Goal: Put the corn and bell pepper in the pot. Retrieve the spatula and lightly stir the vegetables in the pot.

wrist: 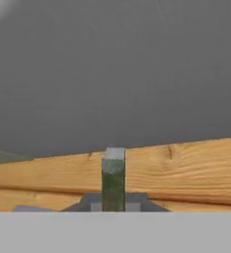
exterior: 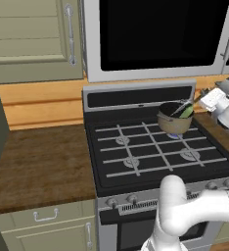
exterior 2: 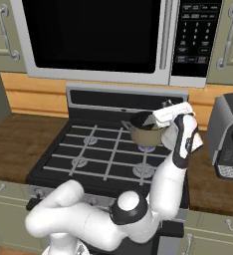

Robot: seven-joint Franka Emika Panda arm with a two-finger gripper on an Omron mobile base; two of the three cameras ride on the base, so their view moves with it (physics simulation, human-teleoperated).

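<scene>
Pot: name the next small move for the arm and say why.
Probably a short, gentle sweep of the spatula inside the pot. The jaws are shut on its slim handle right beside the pot's rim, a thin shaft slants into the pot, and the corn shows green inside. The pepper cannot be made out, so keep the stroke small.

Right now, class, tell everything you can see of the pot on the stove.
The pot is small, round and grey-bronze, metal by its look, with a dark inside and slightly tapered sides. It stands upright on the stove's back right burner grate. Something green, likely the corn, leans inside against its rim, and a thin handle slants out of it.
</scene>
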